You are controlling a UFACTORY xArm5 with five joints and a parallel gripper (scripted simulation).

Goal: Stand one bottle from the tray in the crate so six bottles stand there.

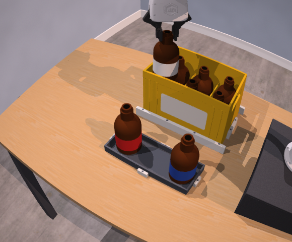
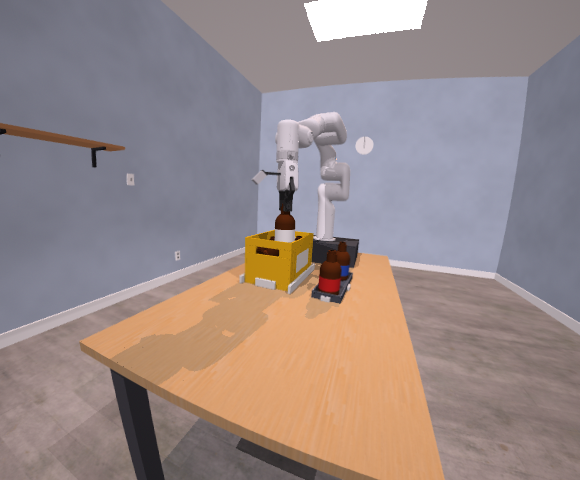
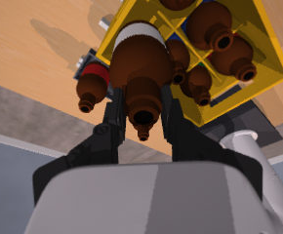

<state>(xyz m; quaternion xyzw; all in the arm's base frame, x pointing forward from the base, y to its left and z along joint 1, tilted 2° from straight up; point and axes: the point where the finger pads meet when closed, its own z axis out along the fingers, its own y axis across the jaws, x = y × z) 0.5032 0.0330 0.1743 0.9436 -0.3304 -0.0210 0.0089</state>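
Observation:
My gripper (image 1: 167, 32) (image 2: 285, 204) (image 3: 142, 97) is shut on the neck of a brown bottle with a white label (image 1: 165, 56) (image 2: 284, 227) (image 3: 139, 58). It holds the bottle upright over the near left corner cell of the yellow crate (image 1: 151, 94) (image 2: 254, 263) (image 3: 220, 109), with the bottle's base about at rim level. Several other brown bottles (image 1: 204, 80) (image 3: 215, 29) stand in the crate's cells. A red-label bottle (image 1: 128, 130) (image 2: 329, 276) (image 3: 92, 85) and a blue-label bottle (image 1: 184, 159) (image 2: 343, 258) stand upright on the dark tray (image 1: 154, 156) (image 2: 327, 295).
White guide rails (image 1: 177, 127) hold the crate on the wooden table (image 1: 63, 117) (image 2: 306, 361). Small white stops (image 1: 142, 172) sit at the tray's edge. The arm's black base (image 1: 276, 166) stands at the right end of the table.

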